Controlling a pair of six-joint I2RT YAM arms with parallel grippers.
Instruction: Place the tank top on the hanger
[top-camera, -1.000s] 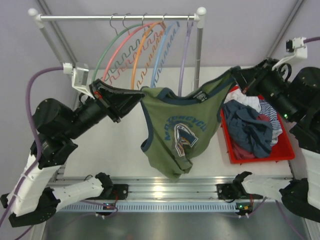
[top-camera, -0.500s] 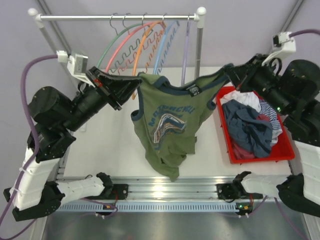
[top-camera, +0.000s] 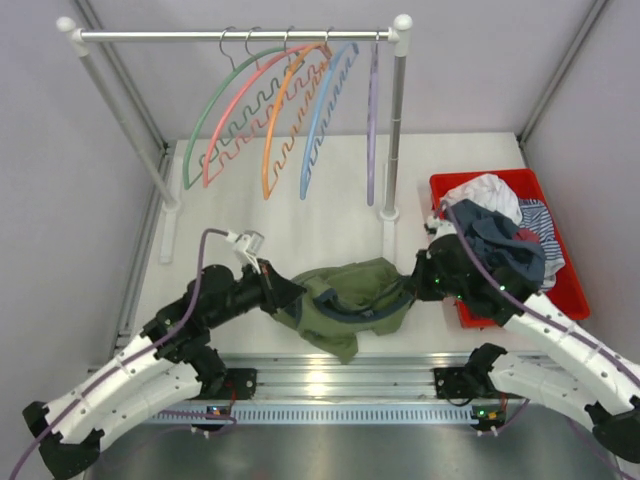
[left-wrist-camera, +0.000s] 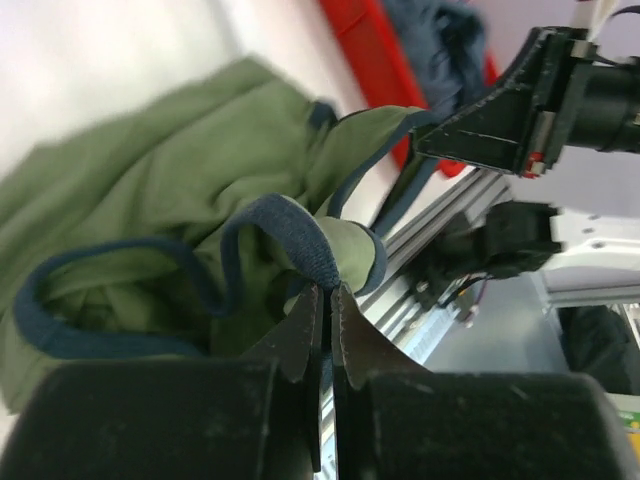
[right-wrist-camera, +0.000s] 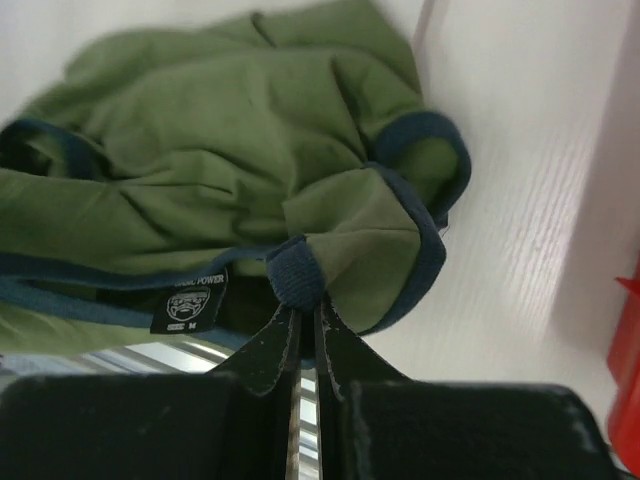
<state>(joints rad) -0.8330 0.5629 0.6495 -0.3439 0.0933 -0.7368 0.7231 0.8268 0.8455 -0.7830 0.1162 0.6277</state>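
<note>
The olive-green tank top (top-camera: 352, 293) hangs bunched above the white table near its front edge, between my two grippers. At the bunch's left end my left gripper (top-camera: 290, 296) is shut on a fold of its navy trim; the left wrist view shows the jaws (left-wrist-camera: 326, 290) pinching that trim of the tank top (left-wrist-camera: 150, 210). My right gripper (top-camera: 413, 285) is shut on the trim at the right end. In the right wrist view its jaws (right-wrist-camera: 304, 305) clamp a navy strap of the tank top (right-wrist-camera: 230, 130) beside the label. The green hanger (top-camera: 214, 102) hangs leftmost on the rail at the back.
A clothes rack (top-camera: 240, 35) at the back carries pink (top-camera: 232, 112), orange (top-camera: 277, 105), blue (top-camera: 318, 110) and purple (top-camera: 372, 120) hangers. Its right post (top-camera: 394, 130) stands behind the shirt. A red bin (top-camera: 560, 296) of clothes sits at the right. A metal rail (top-camera: 330, 375) runs along the front.
Both arms have dropped from high up down towards the table and come closer together. The tank top, stretched in the air between them before, now hangs crumpled above the table.
</note>
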